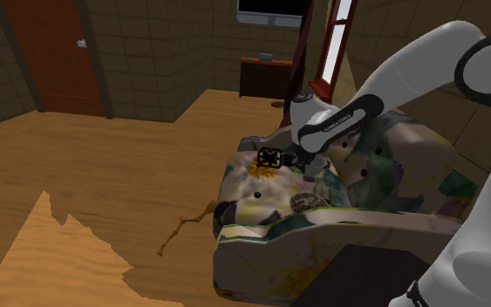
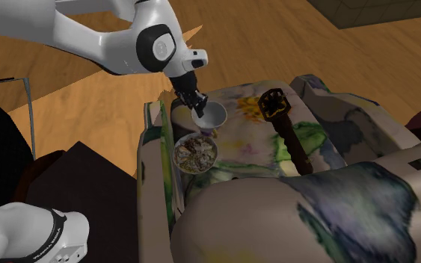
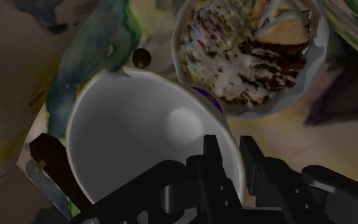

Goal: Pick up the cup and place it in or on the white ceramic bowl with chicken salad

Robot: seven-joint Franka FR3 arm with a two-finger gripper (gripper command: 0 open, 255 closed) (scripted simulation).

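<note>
I am watching the gripper [image 2: 198,109] pinching the white cup [image 2: 214,116] by its rim, one black finger inside the wall and one outside, left of centre in the second exterior view. The cup is leaning over the seat of the flowered armchair [image 2: 276,217]; whether it is touching the cushion I cannot tell. The white bowl [image 2: 175,154] of chicken salad is sitting just below the cup in that frame, tight against the chair's left armrest. A dark brown strap-like thing [image 2: 285,127] is lying right of the cup, apart from it. In the shoulder view a stick [image 1: 187,225] is lying on the wooden floor [image 1: 130,166], lower centre.
</note>
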